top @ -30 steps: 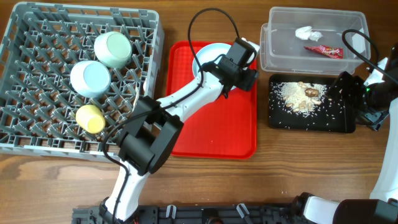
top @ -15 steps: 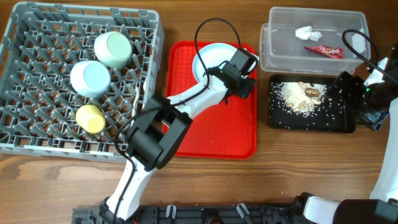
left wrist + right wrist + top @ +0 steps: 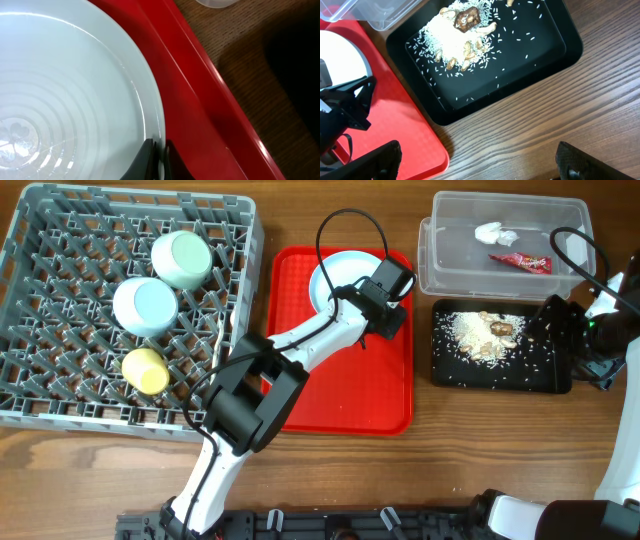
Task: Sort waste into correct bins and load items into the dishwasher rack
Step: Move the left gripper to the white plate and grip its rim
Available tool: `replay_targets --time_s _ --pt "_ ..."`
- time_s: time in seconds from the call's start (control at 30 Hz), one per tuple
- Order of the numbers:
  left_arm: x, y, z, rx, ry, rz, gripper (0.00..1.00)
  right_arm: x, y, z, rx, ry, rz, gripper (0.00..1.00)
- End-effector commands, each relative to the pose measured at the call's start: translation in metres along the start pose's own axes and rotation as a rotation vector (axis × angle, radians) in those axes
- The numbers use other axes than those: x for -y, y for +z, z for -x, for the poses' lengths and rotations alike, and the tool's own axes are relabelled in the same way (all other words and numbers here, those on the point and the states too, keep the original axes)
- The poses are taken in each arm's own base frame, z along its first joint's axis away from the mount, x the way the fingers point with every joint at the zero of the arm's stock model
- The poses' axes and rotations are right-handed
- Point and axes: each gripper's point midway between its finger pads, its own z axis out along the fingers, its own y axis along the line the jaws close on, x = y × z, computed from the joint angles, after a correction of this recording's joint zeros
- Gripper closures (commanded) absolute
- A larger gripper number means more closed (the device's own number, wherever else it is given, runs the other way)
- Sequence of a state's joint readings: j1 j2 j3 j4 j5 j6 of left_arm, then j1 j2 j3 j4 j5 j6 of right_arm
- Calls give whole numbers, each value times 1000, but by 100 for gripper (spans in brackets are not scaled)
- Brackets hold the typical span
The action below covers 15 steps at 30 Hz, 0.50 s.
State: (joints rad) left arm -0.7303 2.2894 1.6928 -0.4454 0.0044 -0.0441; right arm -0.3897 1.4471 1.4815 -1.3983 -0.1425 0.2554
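Observation:
A white plate lies at the far end of the red serving tray. My left gripper is shut on the plate's near right rim; in the left wrist view the two fingers pinch the edge of the plate. My right gripper hangs open over the black tray, nothing between its fingers. That tray holds rice and brown bits. The clear tub contains a white tissue and a red wrapper.
The grey dishwasher rack fills the left side and carries a pale green bowl, a pale blue bowl and a yellow cup. The left arm stretches diagonally across the red tray. The right arm stands at the table's right edge.
The left gripper shifted slightly over the plate's rim and its jaws closed onto it. The right arm has stayed still and open.

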Motion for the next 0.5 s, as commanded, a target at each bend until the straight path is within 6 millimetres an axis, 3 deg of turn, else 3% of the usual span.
replay_targets --time_s 0.0,0.47 --pt "-2 14 -31 -95 -17 -1 96 -4 -10 2 33 -23 24 0" --pt "3 -53 6 -6 -17 -13 96 -4 -9 2 31 -23 24 0"
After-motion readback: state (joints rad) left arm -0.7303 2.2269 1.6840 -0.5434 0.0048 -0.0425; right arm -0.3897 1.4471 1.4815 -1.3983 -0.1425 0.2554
